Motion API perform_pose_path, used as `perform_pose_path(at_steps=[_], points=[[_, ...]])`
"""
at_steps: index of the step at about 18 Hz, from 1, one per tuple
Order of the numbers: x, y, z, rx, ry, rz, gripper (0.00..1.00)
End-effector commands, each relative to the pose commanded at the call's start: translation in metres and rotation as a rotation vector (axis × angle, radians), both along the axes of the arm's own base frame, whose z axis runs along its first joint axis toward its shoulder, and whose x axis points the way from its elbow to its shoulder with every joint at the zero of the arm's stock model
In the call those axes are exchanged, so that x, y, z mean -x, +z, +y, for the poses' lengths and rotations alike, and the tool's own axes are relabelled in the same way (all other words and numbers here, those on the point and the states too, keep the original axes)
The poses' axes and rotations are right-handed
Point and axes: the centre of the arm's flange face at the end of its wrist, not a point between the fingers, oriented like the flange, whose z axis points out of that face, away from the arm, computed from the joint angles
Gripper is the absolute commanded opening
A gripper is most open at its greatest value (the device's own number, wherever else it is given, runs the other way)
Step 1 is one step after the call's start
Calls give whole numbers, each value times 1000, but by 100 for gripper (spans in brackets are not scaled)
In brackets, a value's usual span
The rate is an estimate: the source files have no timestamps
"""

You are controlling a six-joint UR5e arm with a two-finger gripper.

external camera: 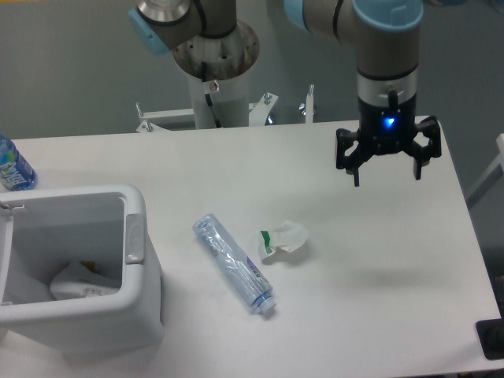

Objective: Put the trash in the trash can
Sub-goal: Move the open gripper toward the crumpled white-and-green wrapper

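A white bench fills most of the view, its surface smooth and matte, with its far edge running against a grey floor beyond. At the bench's left edge, near the far left corner, stands an intact bottle with a blue label, cut partly by the picture's border so that only its lower body shows. Beyond the far edge, roughly at its middle, a low metal frame with upright bolts sits on the floor. At the near right corner a small dark block sits on the bench.
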Motion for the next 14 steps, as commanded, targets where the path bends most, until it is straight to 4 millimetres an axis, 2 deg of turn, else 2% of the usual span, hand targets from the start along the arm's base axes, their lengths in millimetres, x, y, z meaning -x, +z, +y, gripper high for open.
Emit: perform_pose_path(at_steps=[3,8,10,14], points=[[-5,-25,0,37,-66,-32,100],[-22,-77,-6,134,-383,-111,100],[-26,-93,-8,148,-442,-135,100],[-29,-135,16,158,-483,-190,100]])
